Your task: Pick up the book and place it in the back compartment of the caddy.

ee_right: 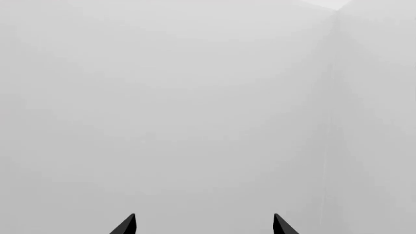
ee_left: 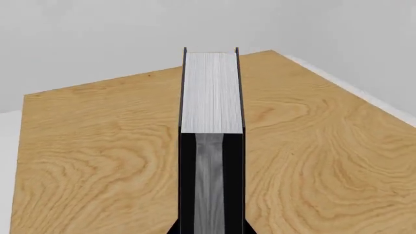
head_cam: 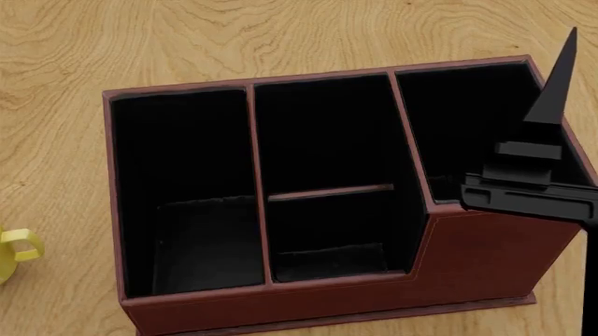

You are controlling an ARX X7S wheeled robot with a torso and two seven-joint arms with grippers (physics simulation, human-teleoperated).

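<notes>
The left claw [ee_left: 212, 229] is mostly cut off in its wrist view, its dark sides clamping the black book [ee_left: 212, 92], which is jutting out above the wooden desk [ee_left: 97, 161] with white page edges showing. The right claw [ee_right: 204, 225] is hanging released, only two fingertips [ee_right: 127, 225] showing against a blank wall. In the head view the caddy [head_cam: 486, 259] is sitting on the desk, a dark arm part hiding its right edge; the back compartment [head_cam: 323, 133] is lying empty. A yellow mug handle [head_cam: 21, 246] is peeking in. No writing is showing anywhere.
</notes>
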